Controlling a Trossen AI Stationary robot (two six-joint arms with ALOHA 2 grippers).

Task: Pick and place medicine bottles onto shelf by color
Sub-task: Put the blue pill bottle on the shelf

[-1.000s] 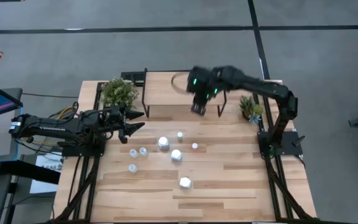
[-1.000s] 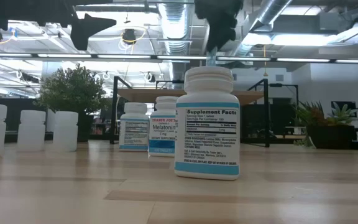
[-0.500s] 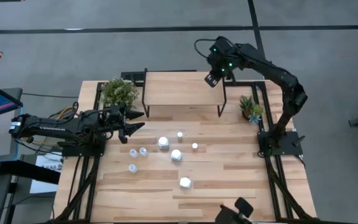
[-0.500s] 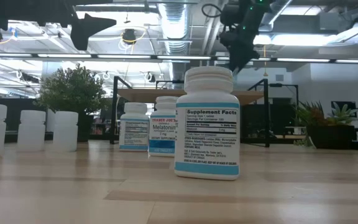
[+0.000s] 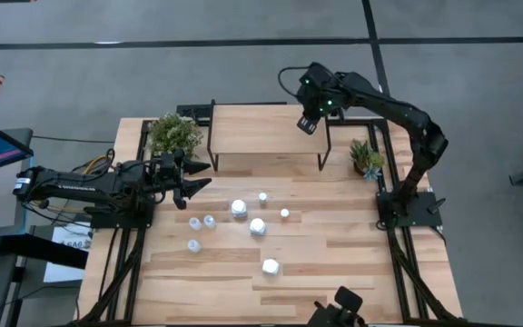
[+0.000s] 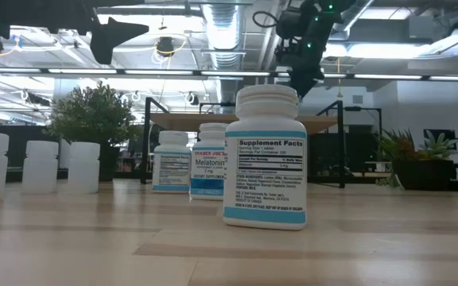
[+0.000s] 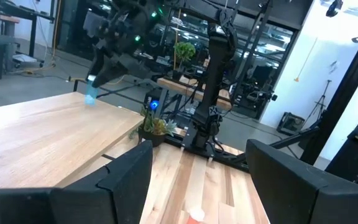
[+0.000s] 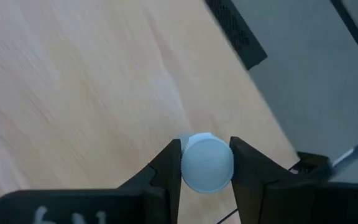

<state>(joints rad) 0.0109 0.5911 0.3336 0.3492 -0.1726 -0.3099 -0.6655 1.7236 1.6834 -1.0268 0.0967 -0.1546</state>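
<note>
My right gripper (image 5: 309, 123) is over the far right corner of the light-wood shelf (image 5: 261, 136), shut on a small pale-blue bottle (image 8: 207, 163). That bottle also shows in the left wrist view (image 7: 91, 96). My left gripper (image 5: 202, 175) is open and empty, level above the table's left side. Three chunky white bottles (image 5: 257, 226), three small pale ones (image 5: 194, 222) and two tiny ones (image 5: 284, 213) stand upright on the tabletop in front of the shelf. My right gripper pinches the bottle's round cap by its sides (image 8: 184, 167) between the two fingers (image 8: 244, 168). The fingers come from above, pointing down. The bottle hangs upright below them, over the shelf board near its far right corner.
A bushy potted plant (image 5: 175, 134) stands left of the shelf and a small one (image 5: 367, 156) right of it. The shelf's black frame legs (image 5: 325, 154) stand at its corners. A dark object (image 5: 339, 309) pokes in at the table's near edge.
My right gripper has gone from the shelf's near edge toward the table's far right, across the shelf board to its far right corner, carrying the pale-blue bottle, then settled back a little. The bottles on the table stand as before.
</note>
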